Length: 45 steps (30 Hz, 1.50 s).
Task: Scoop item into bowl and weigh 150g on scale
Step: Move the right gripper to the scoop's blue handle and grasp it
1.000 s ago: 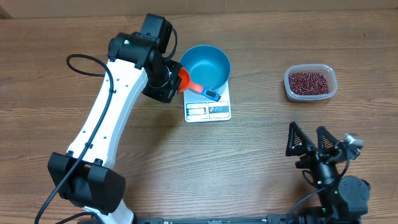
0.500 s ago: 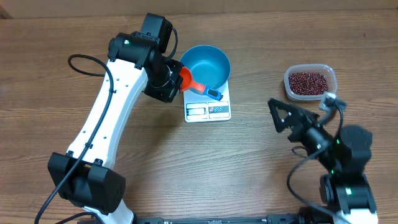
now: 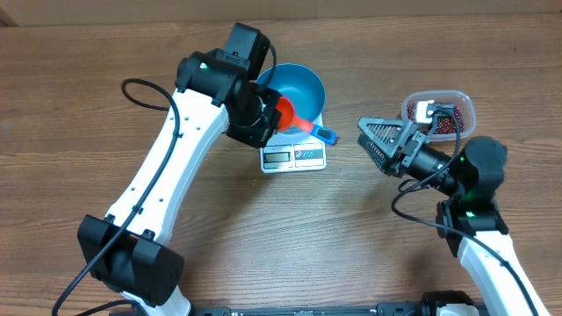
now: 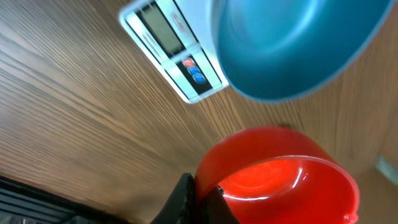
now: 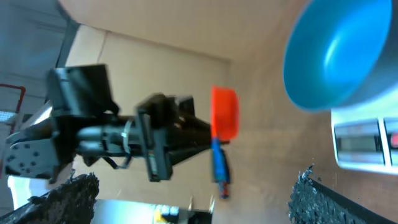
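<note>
The blue bowl (image 3: pixel 297 86) stands on the white scale (image 3: pixel 294 156). My left gripper (image 3: pixel 268 118) is shut on the rim of a red scoop (image 3: pixel 285 114), held at the bowl's near-left edge; its blue handle (image 3: pixel 323 135) points right. In the left wrist view the scoop (image 4: pixel 280 177) looks empty, with the bowl (image 4: pixel 292 43) and scale (image 4: pixel 171 46) beyond it. The beans (image 3: pixel 446 124) lie in a clear tub (image 3: pixel 437 95) at the right. My right gripper (image 3: pixel 379 140) is open, pointing left toward the scale. Its camera sees the scoop (image 5: pixel 225 112), bowl (image 5: pixel 342 56) and scale (image 5: pixel 367 140).
The right wrist partly covers the bean tub from above. The left arm (image 3: pixel 167 167) stretches diagonally across the table's left half. Bare wooden table (image 3: pixel 290 228) lies in front of the scale, between the two arms.
The left arm shifted right with the scoop, over the bowl's edge. The right arm rose from the front right and swung left toward the scale, still open.
</note>
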### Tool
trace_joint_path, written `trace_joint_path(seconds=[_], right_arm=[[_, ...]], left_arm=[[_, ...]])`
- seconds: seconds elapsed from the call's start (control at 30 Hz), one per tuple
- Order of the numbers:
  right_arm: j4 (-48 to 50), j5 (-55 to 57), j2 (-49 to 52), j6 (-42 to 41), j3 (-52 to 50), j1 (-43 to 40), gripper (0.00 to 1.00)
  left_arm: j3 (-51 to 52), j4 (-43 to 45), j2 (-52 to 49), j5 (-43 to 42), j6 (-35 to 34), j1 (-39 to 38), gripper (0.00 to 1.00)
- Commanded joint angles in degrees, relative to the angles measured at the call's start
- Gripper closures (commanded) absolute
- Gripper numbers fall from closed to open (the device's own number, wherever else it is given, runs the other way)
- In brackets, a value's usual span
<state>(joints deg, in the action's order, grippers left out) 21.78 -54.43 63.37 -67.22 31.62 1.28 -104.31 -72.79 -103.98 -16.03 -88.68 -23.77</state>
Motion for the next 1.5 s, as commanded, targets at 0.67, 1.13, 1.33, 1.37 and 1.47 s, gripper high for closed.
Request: trace_joint_path(seconds=[0.67,1.13,1.33,1.37,1.47], right_arm=[[1.22,-1.09,2.67,3.43,0.70,3.65,0.07],[4.55,0.92,2.67,3.41,0.70,3.65,0.24],[4.55,1.27,2.67,3.41,0.70,3.65,0.39],[4.55,1.27,2.67,3.41,0.70,3.65,0.41],[4.55,1.31,2.67,3.41,0.70,3.65,0.47]], left_arm=[[-1.20,3.21,1.25,-0.35,-10.47,-7.67,0.96],[-1.20,3.26,1.25,-0.07,-15.72,-8.57,0.96],[-1.20,3.67,1.25,-0.02,-17.25,-9.25,0.96],[-1.20,3.98,1.25,-0.07,-17.25,-9.33,0.96],[-1.20,4.24,1.25,-0.04,-17.73,-9.77,0.96]])
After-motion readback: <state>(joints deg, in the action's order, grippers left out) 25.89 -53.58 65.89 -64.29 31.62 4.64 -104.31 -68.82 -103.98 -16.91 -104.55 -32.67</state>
